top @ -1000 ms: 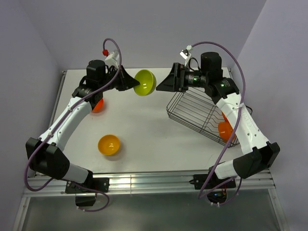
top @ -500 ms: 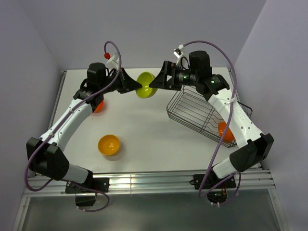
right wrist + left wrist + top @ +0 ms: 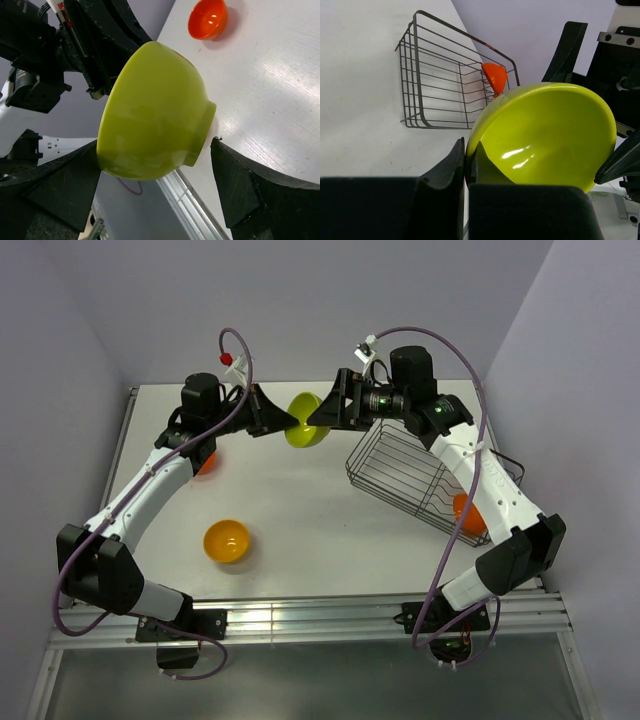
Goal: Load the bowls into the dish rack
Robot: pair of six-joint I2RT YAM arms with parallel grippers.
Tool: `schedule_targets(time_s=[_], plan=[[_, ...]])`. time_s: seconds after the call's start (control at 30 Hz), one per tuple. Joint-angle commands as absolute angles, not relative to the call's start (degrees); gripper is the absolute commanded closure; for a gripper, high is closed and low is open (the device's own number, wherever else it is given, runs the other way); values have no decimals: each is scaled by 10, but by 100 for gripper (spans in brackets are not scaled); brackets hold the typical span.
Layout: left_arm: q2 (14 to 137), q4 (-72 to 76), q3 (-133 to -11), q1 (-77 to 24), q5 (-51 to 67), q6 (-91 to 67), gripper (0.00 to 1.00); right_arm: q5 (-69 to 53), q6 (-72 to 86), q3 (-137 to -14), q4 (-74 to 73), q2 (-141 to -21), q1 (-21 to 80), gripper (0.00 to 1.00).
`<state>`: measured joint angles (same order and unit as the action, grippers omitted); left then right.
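Observation:
A lime green bowl hangs tipped on its side above the back of the table. My left gripper is shut on its rim. My right gripper is open, and its two fingers stand on either side of the lime bowl, one near the rim and one a small gap off the foot. The dark wire dish rack sits to the right, below the right arm. One red-orange bowl lies in its near right end, also seen in the left wrist view.
A yellow-orange bowl sits upright on the table at the front left. Another red-orange bowl sits at the left, partly hidden under my left arm, and shows in the right wrist view. Walls close in behind and at both sides.
My right gripper has moved left from beside the rack until its fingers flank the lime bowl. The left gripper has shifted the bowl slightly right and lower, still gripping it.

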<state>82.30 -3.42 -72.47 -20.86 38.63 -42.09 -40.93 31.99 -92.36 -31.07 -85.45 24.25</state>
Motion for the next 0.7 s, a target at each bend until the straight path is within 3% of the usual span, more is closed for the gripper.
schedule_targets(time_s=[0.0, 0.43, 0.67], plan=[[799, 18, -729, -209, 413, -438, 100, -442, 335, -921, -279, -855, 247, 9], [805, 18, -722, -209, 415, -442, 100, -459, 345, -917, -271, -849, 244, 20], [809, 24, -719, -209, 417, -447, 100, -485, 371, -905, -253, -848, 233, 7]])
